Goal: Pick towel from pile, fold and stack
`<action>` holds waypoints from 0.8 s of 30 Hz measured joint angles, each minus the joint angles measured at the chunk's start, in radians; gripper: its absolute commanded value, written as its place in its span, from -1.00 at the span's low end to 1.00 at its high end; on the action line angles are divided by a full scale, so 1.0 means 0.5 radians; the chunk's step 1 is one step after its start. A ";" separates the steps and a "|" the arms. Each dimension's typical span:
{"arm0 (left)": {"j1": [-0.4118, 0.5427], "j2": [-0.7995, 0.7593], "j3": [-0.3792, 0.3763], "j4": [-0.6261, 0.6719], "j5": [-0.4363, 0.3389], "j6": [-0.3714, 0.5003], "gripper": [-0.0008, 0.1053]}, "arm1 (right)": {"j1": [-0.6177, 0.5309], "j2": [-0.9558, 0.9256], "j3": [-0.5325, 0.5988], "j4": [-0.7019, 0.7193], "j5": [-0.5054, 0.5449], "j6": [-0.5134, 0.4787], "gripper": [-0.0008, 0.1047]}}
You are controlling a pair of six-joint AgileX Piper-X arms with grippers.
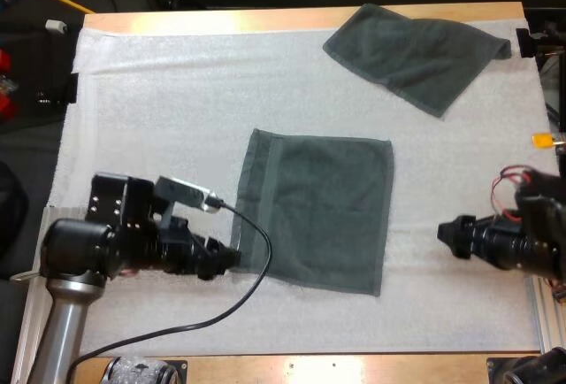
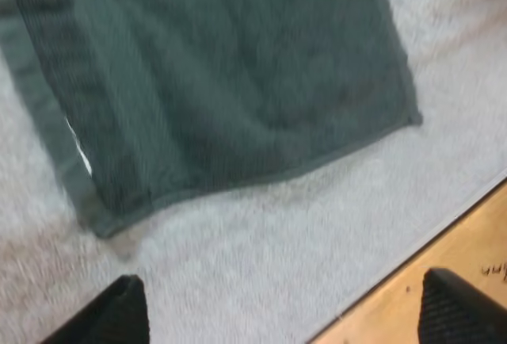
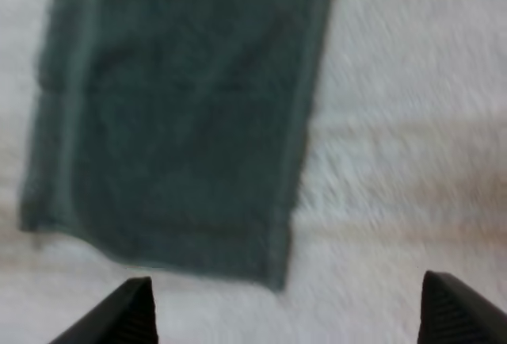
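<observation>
Towel (image 1: 318, 211): lies flat on mat (image 1: 159, 119), between 2 grippers. From high, adds far towel (image 1: 416, 52), rumpled, at mat's far right corner. From wrists, shows left gripper (image 2: 281, 296) and right gripper (image 3: 287, 296) spread wide, empty, just short of Towel's edges.

Table: I see a wooden table (image 1: 221, 21), bare only in strips along its far and near edges
Mat: white mat (image 1: 159, 92) spread over nearly all of it
Beyond: small white object (image 1: 56, 25) past the mat's far left corner
</observation>
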 measured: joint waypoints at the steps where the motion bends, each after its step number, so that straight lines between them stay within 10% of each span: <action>1: 0.000 0.000 0.030 0.000 0.000 0.000 0.28 | 0.000 -0.011 0.059 0.000 -0.015 0.000 0.25; 24: 0.000 0.000 0.268 -0.184 0.000 0.000 0.28 | 0.000 -0.013 0.980 -0.850 -0.547 0.203 0.25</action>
